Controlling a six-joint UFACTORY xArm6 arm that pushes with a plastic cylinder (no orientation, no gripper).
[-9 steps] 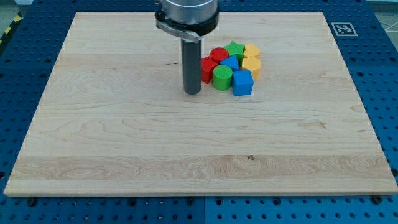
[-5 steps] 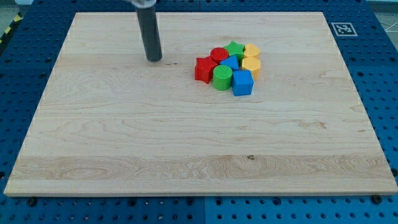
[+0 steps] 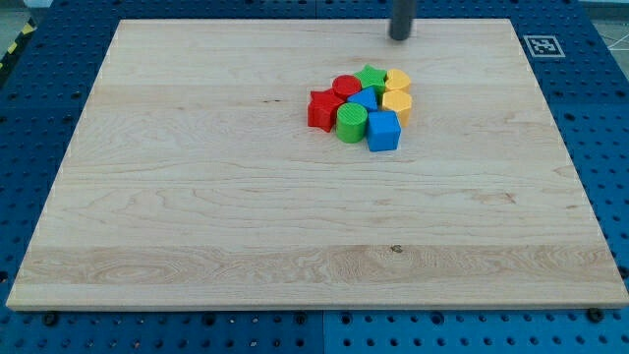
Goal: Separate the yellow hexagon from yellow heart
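Yellow heart (image 3: 398,80) sits at the cluster's upper right corner, touching the yellow hexagon (image 3: 397,103) just below it — the two are pressed together, no gap showing. Taking the heart as landmark: the green star (image 3: 371,77) is just to its left, the red cylinder (image 3: 346,87) further left, the red star (image 3: 320,108) furthest left and lower. A blue triangle lies down-left of the heart, the green cylinder (image 3: 351,122) below that, and the blue cube (image 3: 383,130) sits beneath the hexagon. My tip (image 3: 399,37) stands on the board (image 3: 197,216) straight above the heart, apart from it, touching no block. No gripper here, just a bare rod holding nothing.
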